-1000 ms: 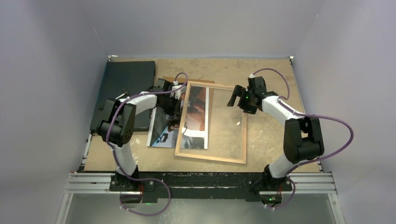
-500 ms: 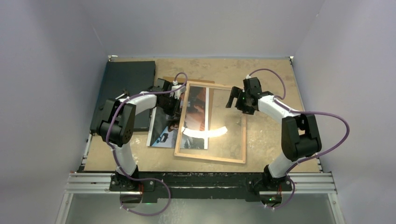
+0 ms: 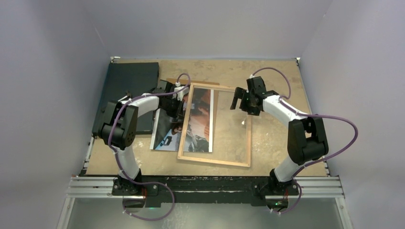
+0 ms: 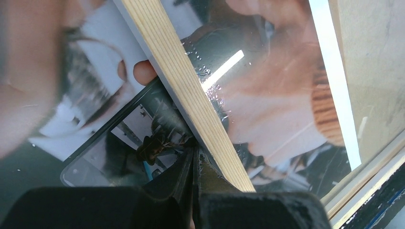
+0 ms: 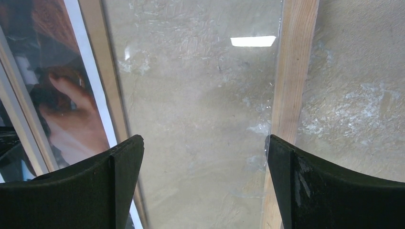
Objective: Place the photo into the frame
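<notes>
1. Your tabletop (image 3: 277, 76) is a worn, mottled tan surface with pale walls at the far end and on both sides.
2. The frame (image 3: 215, 161) lies flat near the middle, wooden back edges up. You can see the surface through its glazing.
3. The photo (image 3: 165, 136) lies picture side up. Its right part is under the frame's glazing and its left part sticks out beside it.
4. A brown panel (image 3: 205, 82) peeks out past the frame's far rail.
5. A black board (image 3: 129, 78) lies flat in the far-left corner.

The left arm (image 3: 125, 161) and right arm (image 3: 282, 109) share white links, bulky black joints, looping purple cables (image 3: 329, 116) and, seemingly, small green base lights.
</notes>
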Available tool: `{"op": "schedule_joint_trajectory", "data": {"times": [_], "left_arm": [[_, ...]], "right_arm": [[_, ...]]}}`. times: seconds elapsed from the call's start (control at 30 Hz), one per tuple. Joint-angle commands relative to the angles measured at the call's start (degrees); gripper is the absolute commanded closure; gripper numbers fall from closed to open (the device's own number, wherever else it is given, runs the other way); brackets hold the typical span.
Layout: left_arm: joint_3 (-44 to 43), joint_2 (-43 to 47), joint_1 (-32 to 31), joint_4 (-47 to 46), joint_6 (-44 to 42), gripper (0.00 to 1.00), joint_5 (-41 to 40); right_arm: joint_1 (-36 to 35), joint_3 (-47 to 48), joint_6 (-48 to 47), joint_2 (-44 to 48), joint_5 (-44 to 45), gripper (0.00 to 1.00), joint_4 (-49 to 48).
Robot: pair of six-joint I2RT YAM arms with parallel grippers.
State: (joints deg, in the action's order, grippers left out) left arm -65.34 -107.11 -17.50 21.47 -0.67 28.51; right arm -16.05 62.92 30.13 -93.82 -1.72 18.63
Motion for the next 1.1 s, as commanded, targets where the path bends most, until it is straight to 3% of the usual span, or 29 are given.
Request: {"op": "schedule_joint_trajectory", "data": {"times": [0.0,0.4,0.8,1.07], "left_arm": [[0.6,1.5,0.7,-1.3,-0.5,1.0,2.7],[1.0,1.6,0.7,-1.3,-0.5,1.0,2.9],[0.6,1.7,0.7,-1.1,-0.2,1.0,3.0],[0.1,1.8,0.7,-0.6,-0.1,1.0,3.3]], "right_arm": [[-1.1,2.3,-1.1,0.8,0.6,0.01,1.7],[-2.0,4.1,-4.1,-0.1,5.9,0.01,4.9],[-2.3,3.4,-4.6,-0.6,5.1,0.01,4.9],[-2.8,-4.0,-2.0,5.6,3.7,0.15,4.8]]}}
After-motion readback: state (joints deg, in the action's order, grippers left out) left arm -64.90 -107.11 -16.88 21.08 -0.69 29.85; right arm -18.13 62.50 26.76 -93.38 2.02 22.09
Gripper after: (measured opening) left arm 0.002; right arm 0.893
